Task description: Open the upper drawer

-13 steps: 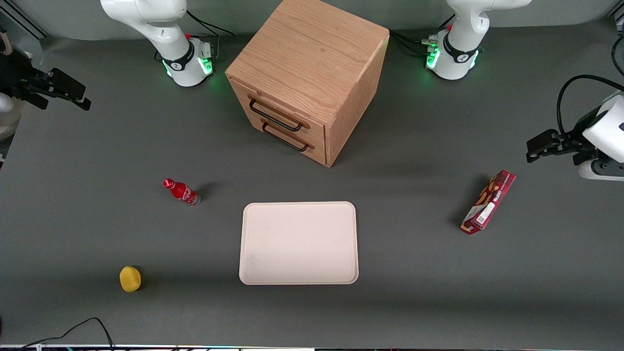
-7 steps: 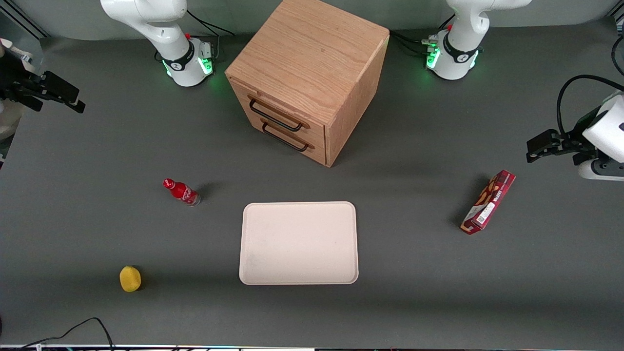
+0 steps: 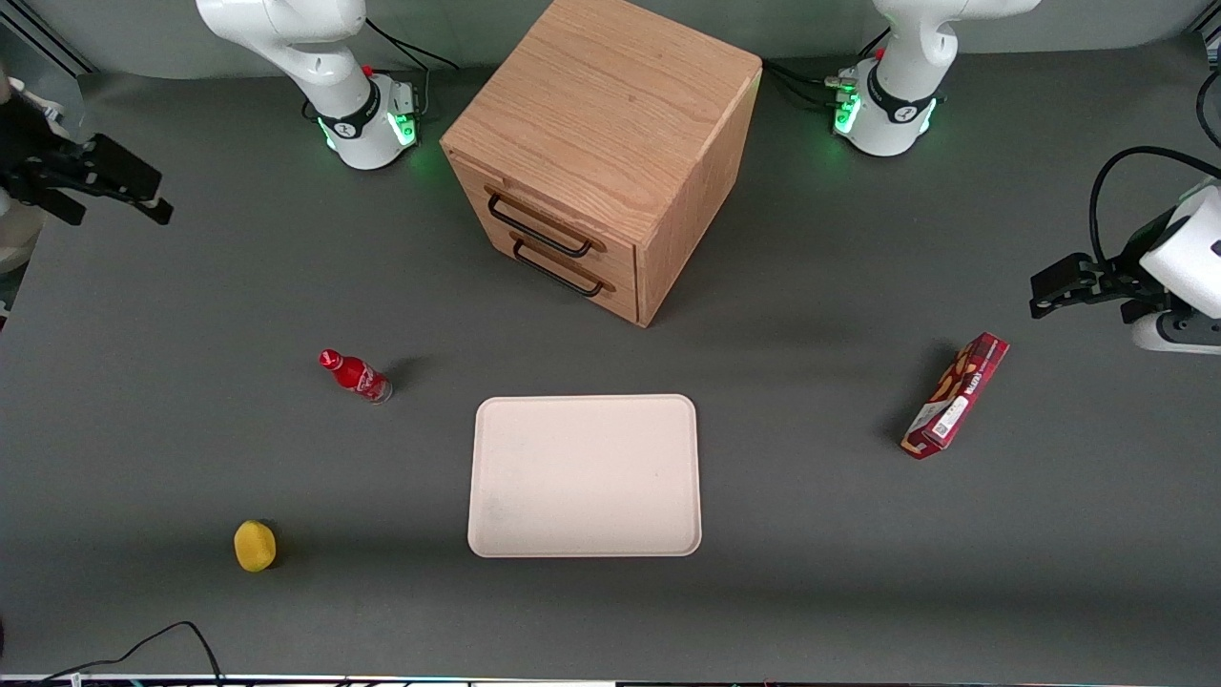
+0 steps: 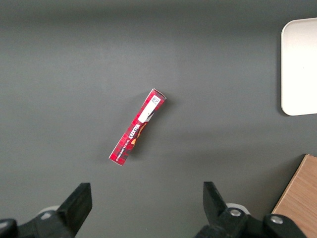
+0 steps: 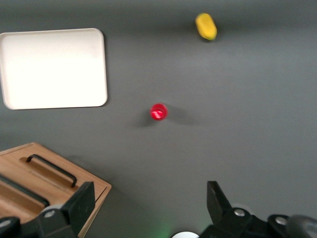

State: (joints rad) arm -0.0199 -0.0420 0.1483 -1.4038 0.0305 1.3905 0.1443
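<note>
My black two-finger gripper [image 3: 143, 191] hangs in the air at the working arm's end of the matte dark-grey surface [image 3: 858, 572], its fingers spread wide apart with nothing between them, and well apart from the cube-shaped light-oak cabinet [image 3: 610, 124] that I have to reach. I judge that I am in the approach, no contact made yet. The upper drawer [image 3: 548, 215], a shallow oak front with visible grain, sits flush and closed at the top of the cabinet's face, its long black wire handle [image 3: 539, 227] just above the equal handle of the lower drawer [image 3: 563, 272] (easy to confuse, so I must aim for the topmost). Next I need to travel across to the front of the cabinet, straddle that thin bar, close on it and pull straight outward. Nearer the front camera stand a small glossy red bottle [image 3: 355, 375], a flat cream rounded-corner tray [image 3: 584, 475], and a rounded yellow lemon-like object [image 3: 255, 546].
</note>
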